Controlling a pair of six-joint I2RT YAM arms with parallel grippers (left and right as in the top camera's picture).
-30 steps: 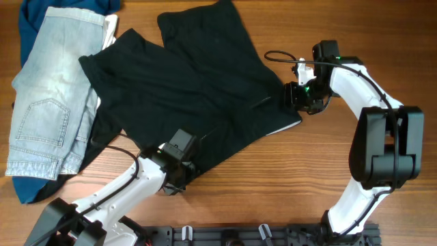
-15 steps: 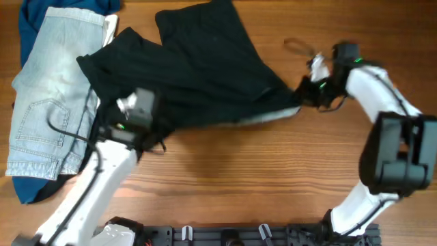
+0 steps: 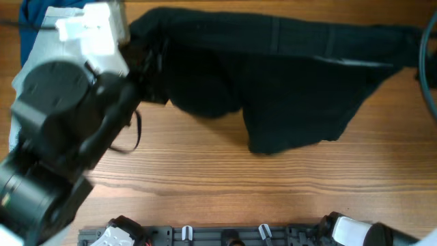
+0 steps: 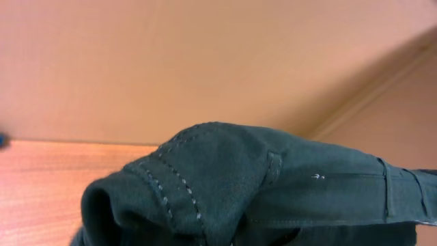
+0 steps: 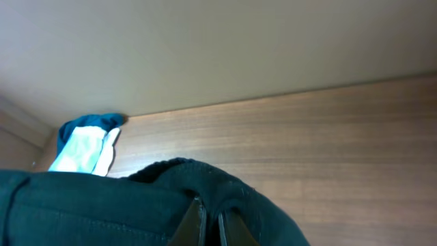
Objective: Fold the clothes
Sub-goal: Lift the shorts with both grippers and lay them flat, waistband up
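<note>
The clothes (image 3: 273, 75), black shorts, hang in the air well above the table, stretched wide between my two arms. My left arm (image 3: 68, 116) looms large at the left, and the fabric's left end bunches at its tip. In the left wrist view the stitched black cloth (image 4: 225, 184) covers the jaws completely. In the right wrist view my right gripper (image 5: 210, 225) is shut, its fingertips pinching a fold of the black cloth (image 5: 102, 205). In the overhead view the right gripper lies past the right edge.
Light-blue denim shorts (image 3: 27, 65) lie on a blue garment (image 3: 31, 14) at the table's far left, partly behind my left arm. The right wrist view shows the same pile (image 5: 85, 147). Bare wooden table (image 3: 239, 184) lies beneath the hanging cloth.
The right gripper has shut on the edge of the shorts. Both arms have risen and moved apart, lifting the shorts off the table and stretching them out.
</note>
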